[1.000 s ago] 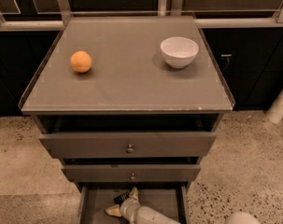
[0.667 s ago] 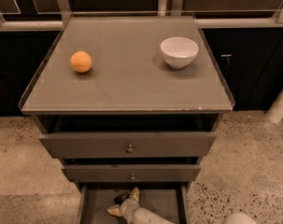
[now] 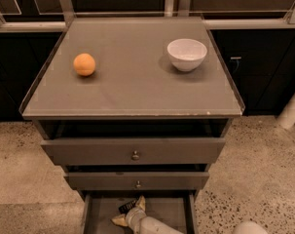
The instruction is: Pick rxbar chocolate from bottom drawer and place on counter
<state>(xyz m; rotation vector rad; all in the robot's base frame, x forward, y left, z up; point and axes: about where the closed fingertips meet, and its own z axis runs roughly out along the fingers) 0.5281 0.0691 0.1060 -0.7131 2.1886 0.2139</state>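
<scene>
Off-white rounded arm ends in a tan-tipped gripper inside the bottom drawer

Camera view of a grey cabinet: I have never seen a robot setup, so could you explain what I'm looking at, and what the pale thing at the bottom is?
This one picture looks down at a drawer cabinet from its front. Where the camera is mounted is not known. The pale tube at the bottom edge is the robot's arm. It ends in the hand, which is inside the open bottom drawer. Right at the hand lies a small dark bar, the rxbar chocolate. The hand does not grip it yet. The broad grey top is the counter. On it are an orange ball on the left and a white bowl on the right, well apart.
</scene>
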